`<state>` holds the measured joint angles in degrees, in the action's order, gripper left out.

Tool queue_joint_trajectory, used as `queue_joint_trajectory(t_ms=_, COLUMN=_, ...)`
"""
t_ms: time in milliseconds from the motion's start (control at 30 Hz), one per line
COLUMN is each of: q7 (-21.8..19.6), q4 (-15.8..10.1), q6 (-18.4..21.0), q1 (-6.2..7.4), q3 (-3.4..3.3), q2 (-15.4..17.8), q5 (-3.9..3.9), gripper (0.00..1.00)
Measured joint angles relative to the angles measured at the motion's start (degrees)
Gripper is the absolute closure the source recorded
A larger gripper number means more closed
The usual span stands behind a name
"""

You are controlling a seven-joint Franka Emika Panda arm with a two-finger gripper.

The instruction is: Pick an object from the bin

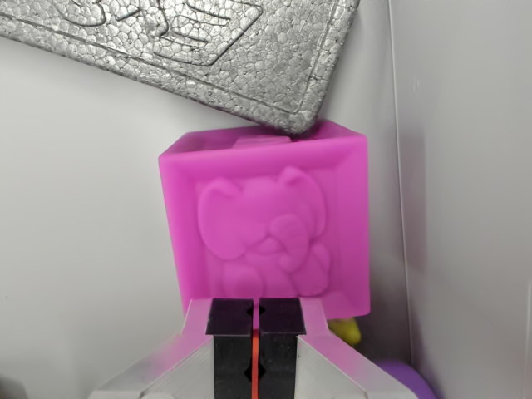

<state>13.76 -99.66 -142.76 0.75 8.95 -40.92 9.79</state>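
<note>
Looking straight down past the fingers point(256, 328), we see the two black pads nearly together at the bottom centre of the wrist view, only a thin red line showing between them, and nothing is caught in that seam. So they are nearly closed and empty-handed. Their silver housing spreads out below, picking up a pink tint along its upper left slope.

Right beyond the tips sits the pink cube point(266, 224), a soft-looking magenta block with an elephant moulded in relief on the face turned to the camera. Its near edge lies just past the fingertips; whether the pads actually touch it cannot be told from here. The cube sits slightly turned, its top face showing as a narrow strip.

Farther out, a silver foam slab point(208, 50) with a pebbly surface and embossed lines stretches across the top, and its rounded corner overlaps the cube's far edge.

Near the cube's lower right corner, a small yellow object point(349, 332) peeks out, and just beside it a purple object point(407, 378) is cut off by the frame's bottom edge.

All of this rests on the pale grey bin floor point(75, 249), with the bin wall point(465, 183) rising on the wrist view's right.
</note>
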Motion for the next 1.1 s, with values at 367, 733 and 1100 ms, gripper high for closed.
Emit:
queue_joint_trajectory(t_ms=367, q7=0.0, q4=0.0, q6=0.01, q1=0.0, q3=0.0, q2=0.02, q5=0.0, gripper=1.0)
queue_joint_trajectory(t_ms=733, q7=0.03, q4=-0.39, q6=1.75, q1=-0.1, q3=0.22, q2=2.12, q5=-0.18, gripper=1.0)
queue_joint_trajectory(t_ms=1100, q7=0.4, q4=-0.86, q6=5.31, q1=-0.63, q3=0.96, q2=5.67, q5=-0.86, gripper=1.0)
